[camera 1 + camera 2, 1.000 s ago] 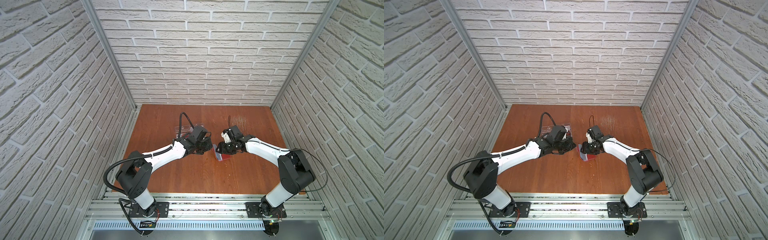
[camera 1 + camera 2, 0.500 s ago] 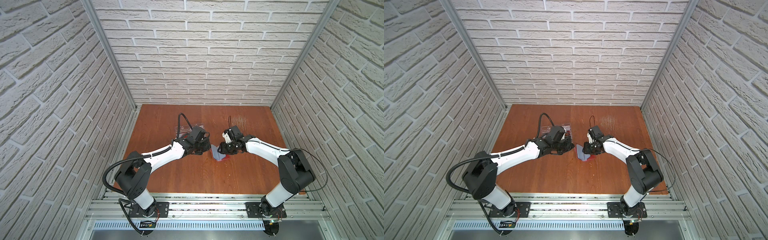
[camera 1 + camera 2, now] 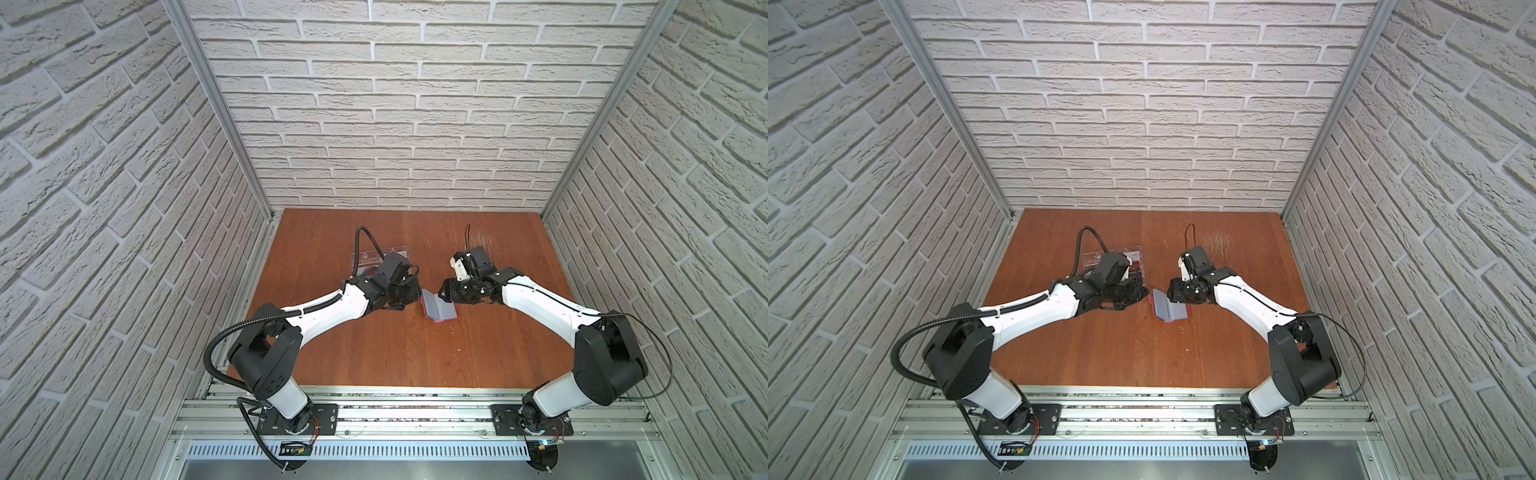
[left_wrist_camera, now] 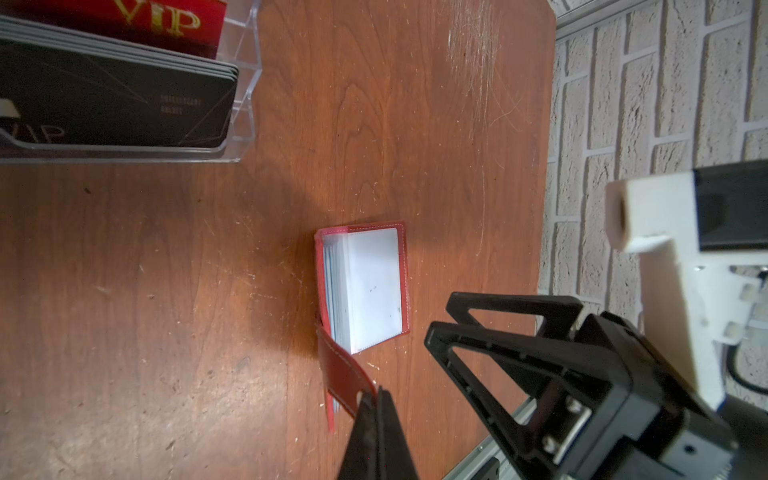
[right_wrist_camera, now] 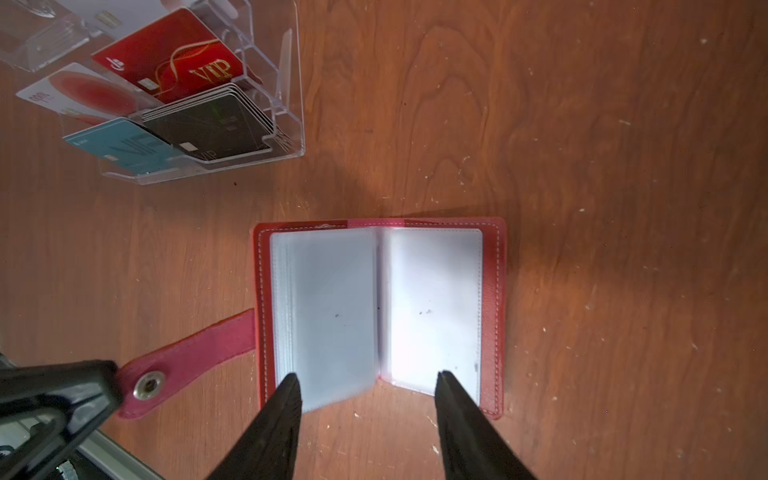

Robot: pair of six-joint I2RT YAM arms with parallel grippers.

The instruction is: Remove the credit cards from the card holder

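The red card holder (image 5: 494, 316) lies open on the table, pale translucent sleeves facing up; it also shows in both top views (image 3: 439, 311) (image 3: 1169, 311). My left gripper (image 4: 374, 401) is shut on its red strap tab (image 5: 195, 353), holding that cover half raised. My right gripper (image 5: 369, 378) is open, its fingertips over the holder's near edge, one over each page. Several black credit cards (image 5: 216, 126) (image 4: 116, 104) stand in a clear tray. No dark card shows in the open pages.
The clear acrylic tray (image 5: 291, 124) (image 3: 374, 257) stands beyond the left gripper and also holds a red VIP card (image 5: 174, 62), a teal card (image 5: 124, 149) and a white-and-red card (image 5: 79, 93). The metal rail (image 3: 415, 395) borders the table's front.
The card holder has spread open, its grey sleeves now showing. The right jaws have widened. The left gripper has stayed shut on the strap.
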